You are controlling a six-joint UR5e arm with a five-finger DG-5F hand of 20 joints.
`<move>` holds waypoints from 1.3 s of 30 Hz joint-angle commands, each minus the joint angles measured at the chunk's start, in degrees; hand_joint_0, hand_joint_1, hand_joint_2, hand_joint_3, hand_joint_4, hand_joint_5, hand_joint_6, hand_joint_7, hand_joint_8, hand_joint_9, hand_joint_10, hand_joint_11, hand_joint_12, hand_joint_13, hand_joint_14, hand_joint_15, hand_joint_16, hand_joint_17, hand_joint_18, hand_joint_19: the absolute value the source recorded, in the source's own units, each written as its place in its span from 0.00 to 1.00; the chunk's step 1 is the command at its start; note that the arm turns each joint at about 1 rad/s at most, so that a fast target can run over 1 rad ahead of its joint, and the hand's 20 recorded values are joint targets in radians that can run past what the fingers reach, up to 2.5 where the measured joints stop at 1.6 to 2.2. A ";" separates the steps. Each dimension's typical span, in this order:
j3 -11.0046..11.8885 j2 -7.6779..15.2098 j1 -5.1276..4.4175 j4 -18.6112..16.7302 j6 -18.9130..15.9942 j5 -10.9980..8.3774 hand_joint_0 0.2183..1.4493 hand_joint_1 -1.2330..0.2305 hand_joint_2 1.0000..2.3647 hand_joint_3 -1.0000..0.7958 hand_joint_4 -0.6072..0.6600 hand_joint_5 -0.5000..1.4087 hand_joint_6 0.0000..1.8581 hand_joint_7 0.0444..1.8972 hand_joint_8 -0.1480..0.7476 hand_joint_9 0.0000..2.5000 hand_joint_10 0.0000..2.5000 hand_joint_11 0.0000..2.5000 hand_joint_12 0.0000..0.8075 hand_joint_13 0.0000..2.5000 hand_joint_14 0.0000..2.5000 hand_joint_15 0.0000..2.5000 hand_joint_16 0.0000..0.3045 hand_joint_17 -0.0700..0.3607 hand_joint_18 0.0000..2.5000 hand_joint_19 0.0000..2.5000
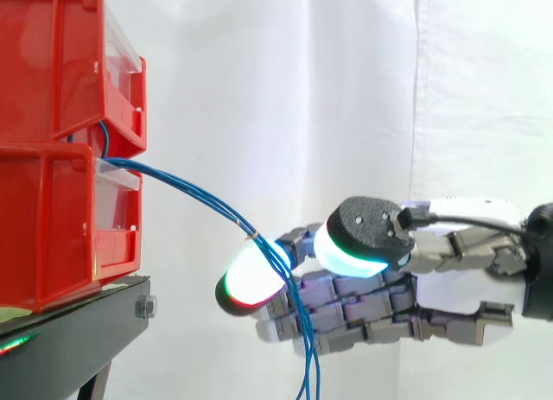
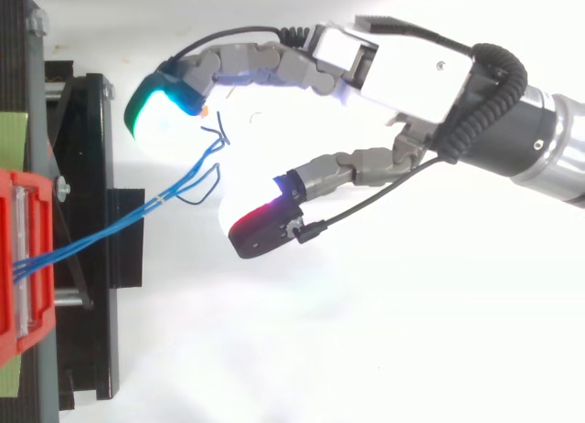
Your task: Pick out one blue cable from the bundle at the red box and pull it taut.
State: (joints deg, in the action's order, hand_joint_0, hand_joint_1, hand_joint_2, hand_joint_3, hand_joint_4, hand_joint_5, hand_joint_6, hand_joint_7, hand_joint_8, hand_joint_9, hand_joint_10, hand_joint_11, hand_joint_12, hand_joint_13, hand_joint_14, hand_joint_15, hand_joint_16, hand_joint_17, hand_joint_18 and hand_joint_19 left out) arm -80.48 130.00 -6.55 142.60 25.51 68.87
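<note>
top view: blue cables (image 2: 110, 224) loose between the hand's (image 2: 416, 71) parted fingers (image 2: 256, 229)

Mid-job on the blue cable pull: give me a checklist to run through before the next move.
1. Blue cables come out of the red bins: ok.
2. Hand is at the bundle: ok.
3. One cable singled out: not ok, several strands run together.
4. Fingers closed on a cable: not ok, they are spread apart.
5. Cable taut: not ok, the strands sag and hang down past the hand.
</note>
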 commanded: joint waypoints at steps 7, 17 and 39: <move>0.15 2.10 -0.66 -4.79 -3.10 0.74 0.23 0.35 0.00 0.28 0.63 0.16 0.27 0.50 0.39 0.18 0.00 0.07 0.33 0.15 0.00 0.06 0.11 0.34 0.11 0.16; 3.40 6.50 -0.31 -6.54 -9.78 0.92 0.22 0.39 0.00 0.28 0.64 0.17 0.27 0.51 0.40 0.20 0.00 0.08 0.34 0.17 0.00 0.07 0.11 0.34 0.12 0.17; 4.54 6.41 -0.13 -8.65 -16.81 1.89 0.22 0.40 0.00 0.28 0.62 0.18 0.27 0.56 0.42 0.22 0.00 0.10 0.35 0.19 0.00 0.09 0.12 0.35 0.14 0.18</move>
State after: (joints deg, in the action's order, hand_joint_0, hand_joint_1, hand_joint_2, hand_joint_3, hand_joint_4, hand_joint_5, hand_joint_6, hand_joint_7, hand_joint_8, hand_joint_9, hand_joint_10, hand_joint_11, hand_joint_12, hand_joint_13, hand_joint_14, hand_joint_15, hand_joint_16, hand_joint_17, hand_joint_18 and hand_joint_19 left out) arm -76.26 136.46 -6.73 134.21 11.48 70.20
